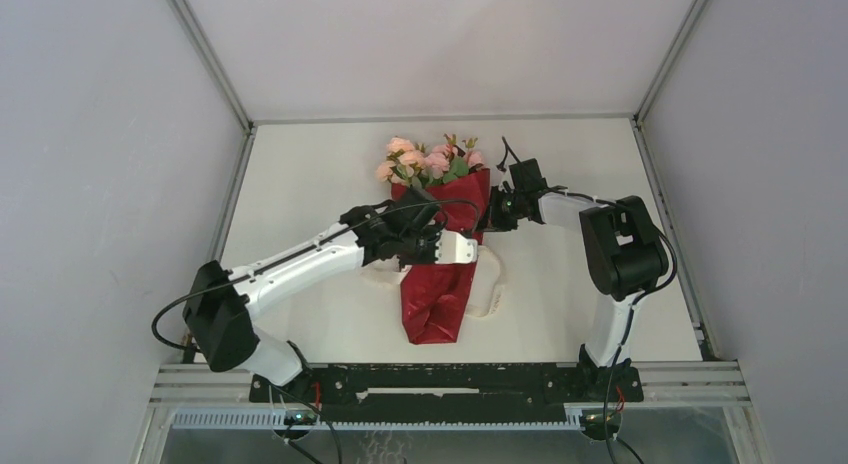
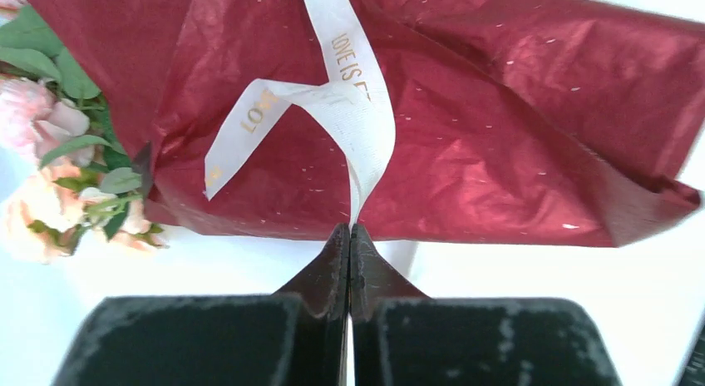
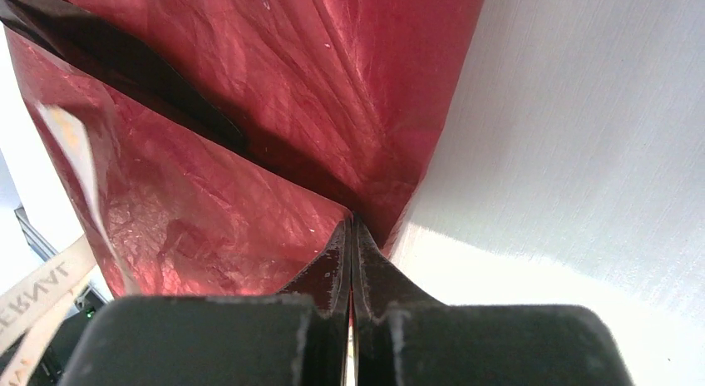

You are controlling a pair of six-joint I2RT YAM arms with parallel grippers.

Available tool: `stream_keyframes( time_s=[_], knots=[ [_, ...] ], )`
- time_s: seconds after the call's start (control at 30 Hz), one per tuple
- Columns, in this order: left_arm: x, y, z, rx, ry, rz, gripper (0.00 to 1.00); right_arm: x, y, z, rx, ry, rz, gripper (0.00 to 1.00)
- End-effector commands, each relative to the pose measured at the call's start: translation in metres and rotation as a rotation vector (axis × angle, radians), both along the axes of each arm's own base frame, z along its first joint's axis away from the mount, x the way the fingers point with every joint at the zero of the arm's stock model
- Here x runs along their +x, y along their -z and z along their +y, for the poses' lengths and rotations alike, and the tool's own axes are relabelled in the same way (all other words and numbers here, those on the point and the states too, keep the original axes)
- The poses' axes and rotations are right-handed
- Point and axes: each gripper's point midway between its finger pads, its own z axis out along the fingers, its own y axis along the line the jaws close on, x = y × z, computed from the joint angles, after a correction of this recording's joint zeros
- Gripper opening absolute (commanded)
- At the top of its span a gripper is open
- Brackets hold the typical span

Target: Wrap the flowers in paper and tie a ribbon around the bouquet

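Note:
The bouquet [image 1: 440, 244] lies in the middle of the table, pink flowers [image 1: 425, 159] at its far end, wrapped in a cone of deep red paper [image 1: 433, 309]. A cream ribbon [image 2: 353, 111] with gold lettering runs across the paper and twists down into my left gripper [image 2: 351, 230], which is shut on it above the cone's left side. In the top view the left gripper [image 1: 472, 250] sits over the cone's middle. My right gripper [image 3: 351, 224] is shut on an edge of the red paper [image 3: 291, 86] at the cone's upper right side [image 1: 495, 216]. Ribbon loops [image 1: 490, 299] trail beside the cone.
The white table [image 1: 300, 174] is bounded by grey walls at the left, right and back. A black rail [image 1: 440, 384] with both arm bases runs along the near edge. The ribbon's loose end [image 3: 41, 294] hangs at the left of the right wrist view.

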Motion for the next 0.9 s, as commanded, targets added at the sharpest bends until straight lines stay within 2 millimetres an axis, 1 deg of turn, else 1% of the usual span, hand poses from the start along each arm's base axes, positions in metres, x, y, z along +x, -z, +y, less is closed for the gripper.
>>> stream_keyframes(
  time_s=[0.0,0.03,0.13,0.2,0.27,0.3,0.43,0.47,0.67,0.73,0.77,0.83,0.87],
  knots=[
    [-0.026,-0.03,0.0,-0.05,-0.053,0.134,0.0,0.004,0.001,-0.004,-0.009,-0.015,-0.016,0.0],
    [-0.027,-0.039,-0.001,-0.064,-0.059,0.138,0.0,0.005,0.002,-0.005,-0.01,-0.014,-0.016,0.0],
    [-0.021,-0.063,-0.007,-0.11,-0.093,0.121,0.0,0.004,0.004,-0.006,-0.012,-0.015,-0.01,0.0],
    [-0.015,-0.071,-0.011,-0.127,-0.099,0.095,0.0,0.003,0.004,-0.005,-0.007,-0.018,-0.008,0.0],
    [-0.004,-0.069,-0.014,-0.126,-0.11,0.057,0.0,0.003,0.004,-0.005,-0.001,-0.023,-0.005,0.0],
    [0.005,-0.066,-0.016,-0.127,-0.123,0.03,0.0,0.002,0.004,-0.004,0.002,-0.024,-0.004,0.0],
    [0.042,-0.045,-0.024,-0.131,-0.187,-0.023,0.0,0.0,0.005,-0.002,0.013,-0.036,0.006,0.0],
    [0.055,-0.045,-0.022,-0.128,-0.221,-0.047,0.0,0.0,0.006,-0.002,0.015,-0.037,0.009,0.0],
    [0.113,-0.039,-0.033,-0.214,-0.347,-0.083,0.0,-0.004,0.009,0.001,0.029,-0.056,0.023,0.0],
    [0.125,-0.038,-0.037,-0.246,-0.361,-0.073,0.0,-0.005,0.01,0.002,0.036,-0.066,0.027,0.0],
    [0.128,-0.036,-0.04,-0.264,-0.355,-0.059,0.0,-0.006,0.01,0.003,0.041,-0.073,0.027,0.0],
    [0.127,-0.034,-0.047,-0.288,-0.328,-0.033,0.0,-0.008,0.009,0.005,0.049,-0.088,0.025,0.01],
    [0.125,-0.032,-0.049,-0.291,-0.312,-0.02,0.0,-0.008,0.007,0.004,0.051,-0.091,0.023,0.04]
  ],
)
